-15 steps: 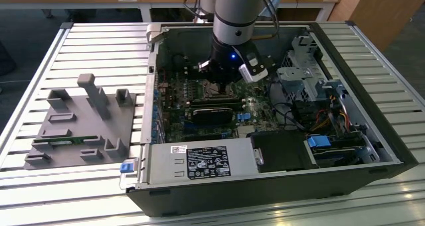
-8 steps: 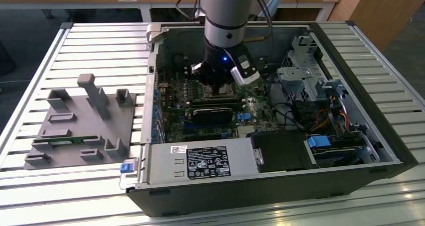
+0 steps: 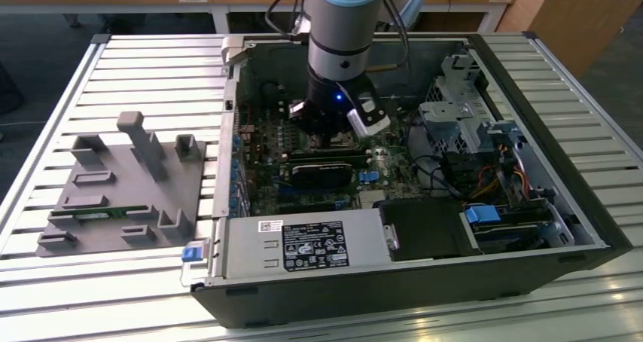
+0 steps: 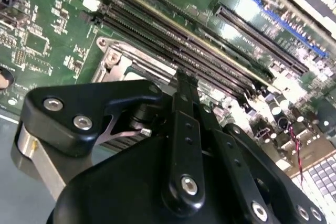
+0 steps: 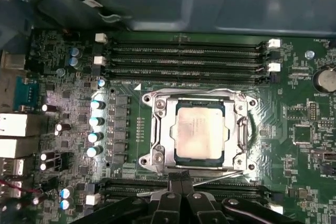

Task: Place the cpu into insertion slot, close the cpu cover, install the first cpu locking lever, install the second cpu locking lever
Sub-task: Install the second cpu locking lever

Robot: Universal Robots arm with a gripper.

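The cpu (image 5: 200,128) is being seen lying flat inside the insertion slot (image 5: 157,129), with its dull silver top showing through the window of the cpu cover (image 5: 239,129), which is lying closed over it in the first wrist view. Thin metal rods, judged to be the locking levers, are running along the edges of the frame: one lever (image 5: 194,91) along the side toward the memory slots (image 5: 184,56), another lever (image 5: 220,178) along the side nearest to the gripper (image 5: 181,179). So the placing and the closing are judged as done, and a lever step is judged as being in hand. The gripper is being held low over the green motherboard (image 5: 294,145), just beside the slot's edge and close to that nearer lever; whether the lever is touched cannot be told. Its black fingers (image 4: 184,129) are being pressed together with no gap between them, and nothing is being carried. What the next move calls for is judged to be a careful push on the thin lever, down and under its hook, without scraping the board. In the exterior view the arm (image 3: 342,33) is reaching down into the open computer case (image 3: 562,131), which is resting on the slatted counter (image 3: 150,63), and a grey fixture tray (image 3: 120,191) is lying well apart at the exterior view's left.
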